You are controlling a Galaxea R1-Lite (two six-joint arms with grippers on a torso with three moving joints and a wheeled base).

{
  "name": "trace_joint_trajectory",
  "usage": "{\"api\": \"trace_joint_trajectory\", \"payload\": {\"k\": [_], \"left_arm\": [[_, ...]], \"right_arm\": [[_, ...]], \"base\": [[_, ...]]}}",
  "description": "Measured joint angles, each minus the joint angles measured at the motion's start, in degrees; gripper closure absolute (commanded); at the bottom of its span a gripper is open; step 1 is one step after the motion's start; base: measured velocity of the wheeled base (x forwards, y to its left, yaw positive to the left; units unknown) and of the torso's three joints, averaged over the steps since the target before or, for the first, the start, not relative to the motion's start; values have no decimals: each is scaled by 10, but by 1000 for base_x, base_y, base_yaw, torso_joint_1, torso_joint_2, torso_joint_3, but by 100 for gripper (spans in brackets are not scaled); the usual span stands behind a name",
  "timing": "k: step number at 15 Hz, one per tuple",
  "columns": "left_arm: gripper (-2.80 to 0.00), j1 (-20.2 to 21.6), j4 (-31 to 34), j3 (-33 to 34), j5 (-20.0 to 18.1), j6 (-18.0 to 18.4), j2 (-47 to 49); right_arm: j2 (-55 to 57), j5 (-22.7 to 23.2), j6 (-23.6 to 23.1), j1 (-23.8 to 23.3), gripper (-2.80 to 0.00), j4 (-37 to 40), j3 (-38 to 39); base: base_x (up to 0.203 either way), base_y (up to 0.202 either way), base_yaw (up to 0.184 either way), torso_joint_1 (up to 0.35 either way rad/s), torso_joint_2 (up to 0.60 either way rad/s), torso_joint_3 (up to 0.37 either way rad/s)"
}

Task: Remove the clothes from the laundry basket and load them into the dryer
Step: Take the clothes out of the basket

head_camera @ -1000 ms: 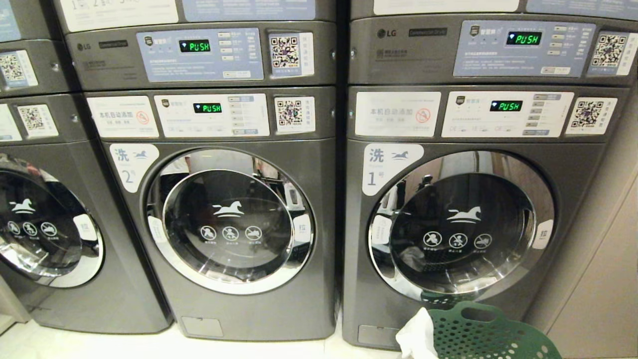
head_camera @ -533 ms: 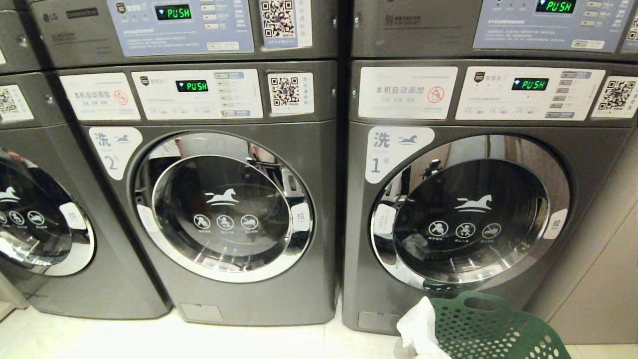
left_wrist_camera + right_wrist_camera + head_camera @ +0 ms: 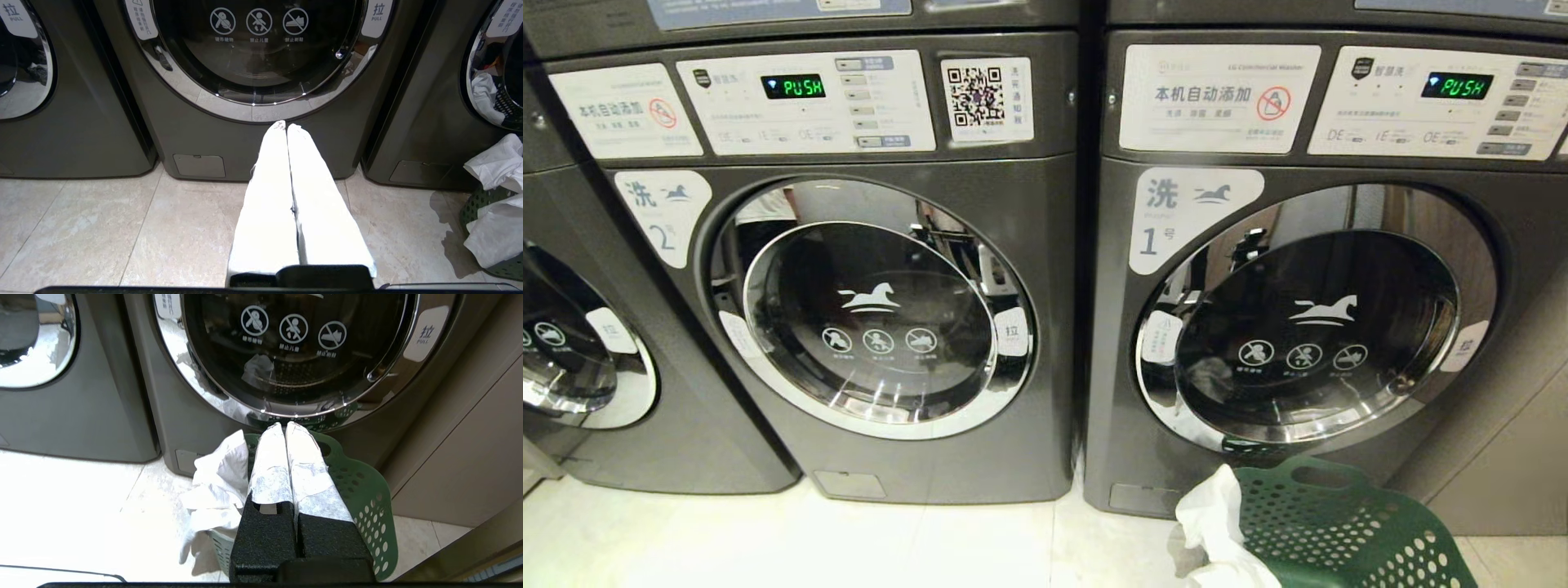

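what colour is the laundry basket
Dark green, perforated with round holes; the laundry basket shows best in the right wrist view, with white cloth draped over its rim.

green perforated basket (image 3: pixel 1347 531), white cloth (image 3: pixel 1217 523)

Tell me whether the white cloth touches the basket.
Touching. Head view shows the cloth draped over the basket rim; the right wrist view agrees.

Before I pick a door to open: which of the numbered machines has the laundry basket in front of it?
Machine number 1, the right one: the green laundry basket with white clothes sits on the floor below its door. Machine number 2 has only bare floor before it.
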Motion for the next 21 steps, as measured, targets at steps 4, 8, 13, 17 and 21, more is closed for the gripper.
{"api": "trace_joint_trajectory", "payload": {"k": [4, 8, 13, 17, 21], "left_arm": [[0, 0, 0, 0, 0, 0, 0], [0, 0, 0, 0, 0, 0, 0], [0, 0, 0, 0, 0, -3, 0], [0, 0, 0, 0, 0, -3, 0], [0, 0, 0, 0, 0, -3, 0]], "right_arm": [[0, 0, 3, 0, 0, 0, 0], [0, 0, 2, 0, 0, 0, 0], [0, 0, 4, 0, 0, -1, 0], [0, 0, 4, 0, 0, 0, 0], [0, 1, 12, 0, 0, -2, 0]], "base": [[0, 0, 0, 3, -1, -199], [0, 0, 0, 4, 3, -194], [0, 0, 0, 4, 0, -198], [0, 0, 0, 3, 1, -194], [0, 0, 0, 1, 4, -54]]}}
